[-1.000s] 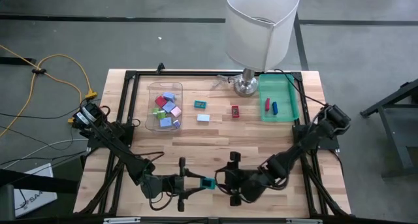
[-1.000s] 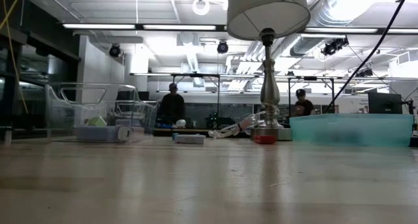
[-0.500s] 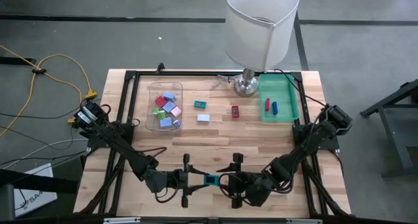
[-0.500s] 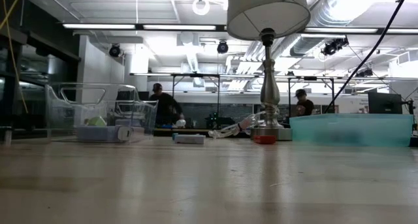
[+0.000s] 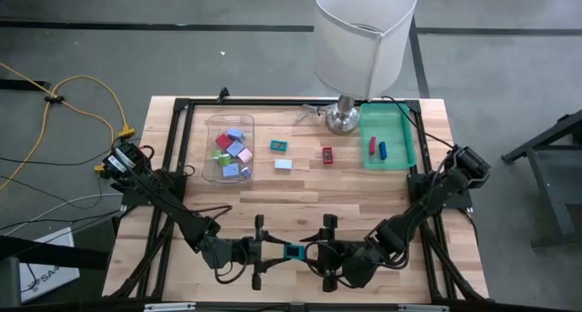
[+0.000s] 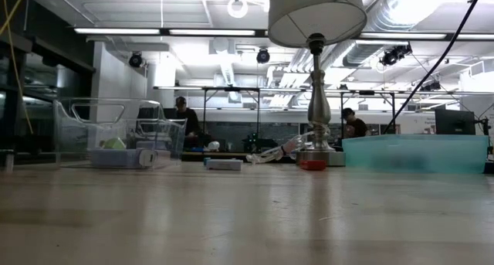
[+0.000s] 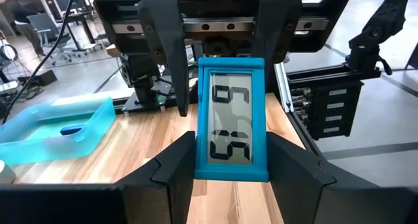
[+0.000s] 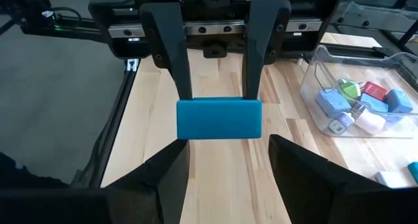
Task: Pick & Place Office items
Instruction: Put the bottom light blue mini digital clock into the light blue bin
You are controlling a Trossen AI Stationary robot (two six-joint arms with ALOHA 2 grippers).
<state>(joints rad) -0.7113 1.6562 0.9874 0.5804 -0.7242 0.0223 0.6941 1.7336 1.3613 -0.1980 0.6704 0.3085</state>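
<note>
Your left hand [image 5: 278, 251] sits at the near edge of the table [image 5: 300, 185], left of centre, pointing right. Its fingers [image 8: 175, 38] are narrowed onto a small teal clock [image 5: 293, 251] with a grey number display, and they hold it by its two long sides, lifted off the wood. Your right hand [image 5: 307, 252] faces it from the right, nose to nose. Its fingers [image 7: 168, 41] stand wider, one on each side of the same teal clock, and you cannot tell whether they touch it.

At the far left of the table is a clear bin [image 5: 228, 148] holding several small pieces in light blue, red, pink and green. Just right of the bin, loose on the wood, lie a teal piece [image 5: 279, 145] and, nearer to you, a light blue block [image 5: 283, 164]. Farther right lies a red piece [image 5: 327, 154], near the lamp [image 5: 362, 41] whose metal base stands at the far edge. Right of the lamp base is a green tray [image 5: 389, 139] with a red bit [image 5: 371, 145] and a dark blue bit [image 5: 383, 149] inside.

In the low view, two people [image 6: 185, 120] are in the room beyond the table.
</note>
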